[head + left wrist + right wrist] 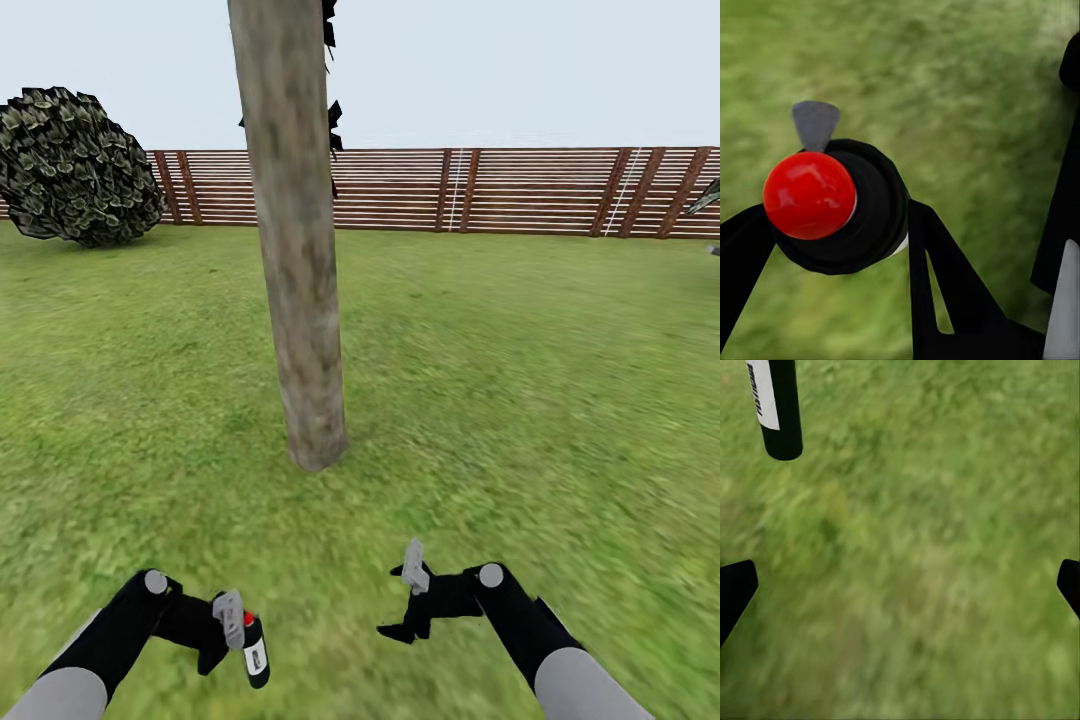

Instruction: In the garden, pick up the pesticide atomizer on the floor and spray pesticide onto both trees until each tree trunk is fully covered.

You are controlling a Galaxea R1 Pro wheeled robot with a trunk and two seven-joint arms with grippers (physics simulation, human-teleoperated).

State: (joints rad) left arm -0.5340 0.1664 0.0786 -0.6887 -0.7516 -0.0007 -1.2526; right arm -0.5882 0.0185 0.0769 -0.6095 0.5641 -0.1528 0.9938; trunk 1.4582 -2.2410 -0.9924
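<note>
Already the pesticide atomizer is held off the grass in the left gripper, whose fingers are closed around the dark bottle, red cap uppermost. The right gripper is seen spread open with nothing between its fingers. One tree trunk stands ahead on the lawn, well apart from both arms, and no white specks are seen on its bark. From here, the main risk is judged to be spraying from too far off or with the nozzle aimed at the ground, so that the pesticide is wasted on grass. A slip could also be caused if the can tilts. The fence and a round bush lie beyond.
</note>
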